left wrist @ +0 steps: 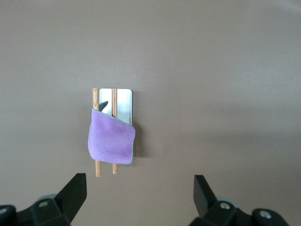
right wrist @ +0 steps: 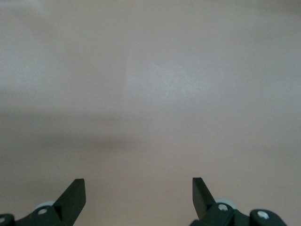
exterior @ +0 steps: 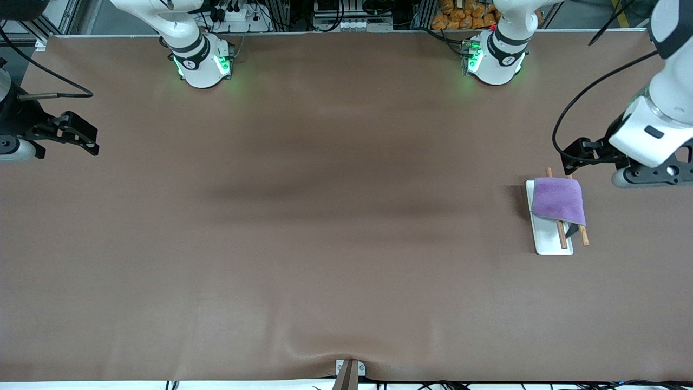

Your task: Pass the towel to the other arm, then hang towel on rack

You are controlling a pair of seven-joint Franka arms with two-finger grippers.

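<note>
The purple towel is draped over the two wooden rods of the rack at the left arm's end of the table. A dark grey corner shows under its nearer edge. In the left wrist view the towel covers the rods over the rack's white base. My left gripper is open and empty, up in the air just off the rack's farther end; it also shows in the left wrist view. My right gripper is open and empty at the right arm's end of the table, over bare tabletop.
The brown table mat is bare across the middle. A small metal clamp sits at the mat's edge nearest the front camera. The arm bases stand along the farthest edge.
</note>
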